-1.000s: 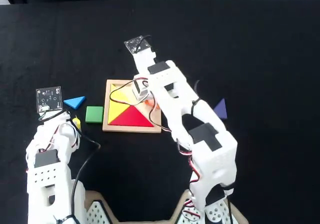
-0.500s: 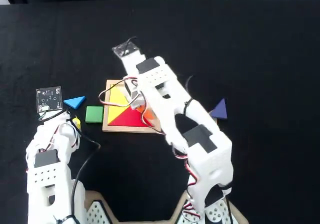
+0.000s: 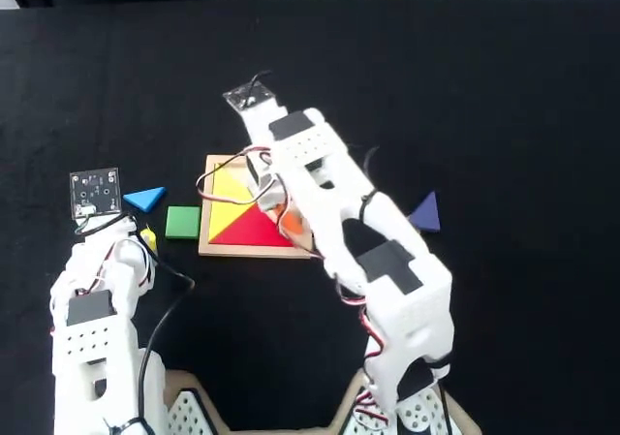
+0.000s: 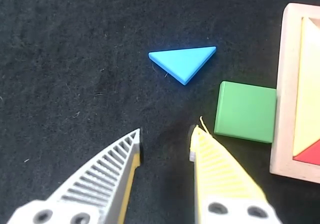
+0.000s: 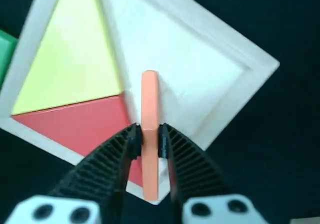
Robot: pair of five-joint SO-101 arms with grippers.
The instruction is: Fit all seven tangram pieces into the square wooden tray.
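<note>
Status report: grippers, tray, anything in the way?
Right gripper shut on orange piece, edge-up over tray, bare half. Left gripper open near green square. Yellow triangle, red triangle seated. Nothing blocking.

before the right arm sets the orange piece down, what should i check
1. Grip: right gripper shut on orange piece: ok.
2. Position: piece hangs over the tray: ok.
3. Room: bare floor beside yellow triangle and red triangle: ok.
4. Piece lying flat for seating: not ok, it is held on edge.
5. Piece outline matches the gap: cannot tell.
6. Left gripper open, apart from the tray: ok.
</note>
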